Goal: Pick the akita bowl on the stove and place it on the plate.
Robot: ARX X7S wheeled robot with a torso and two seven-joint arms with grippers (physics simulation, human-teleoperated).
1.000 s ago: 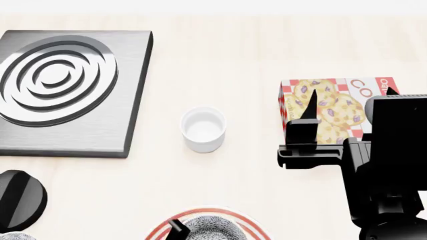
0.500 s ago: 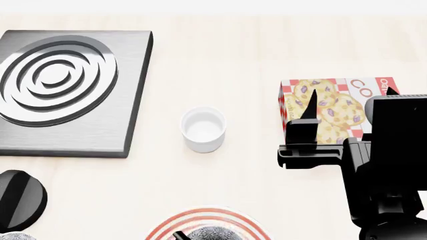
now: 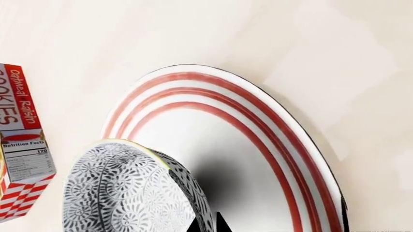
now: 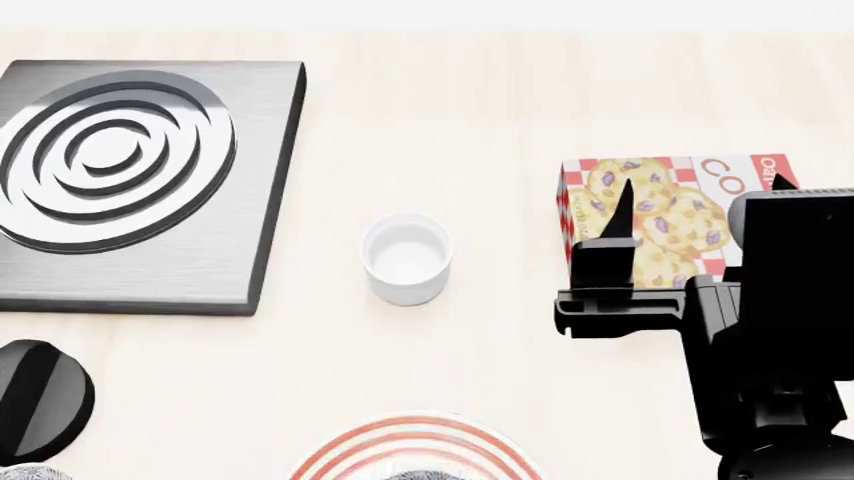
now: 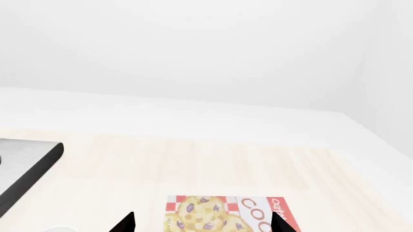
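Observation:
The akita bowl (image 3: 125, 193), white with a dense dark-grey floral pattern, hangs tilted over the plate (image 3: 271, 140) and casts a dark shadow on the plate's white middle. My left gripper (image 3: 208, 225) is shut on the bowl's rim, with one black fingertip on each side of the wall. In the head view only the plate's (image 4: 414, 445) red-ringed far edge shows at the bottom. The stove (image 4: 134, 170) lies at the back left with bare burner rings. My right gripper (image 4: 701, 190) hovers open over the cookie box, holding nothing.
A small plain white cup (image 4: 407, 258) stands between the stove and the cookie box (image 4: 661, 215). The stove's black knob (image 4: 40, 400) sits at the left near edge. A speckled sliver of a second bowl (image 4: 24, 473) shows in the bottom left corner.
In the head view the bowl and the left fingertip have slid down out of the bottom edge. More of the plate's red rings now show. The right arm has not moved.

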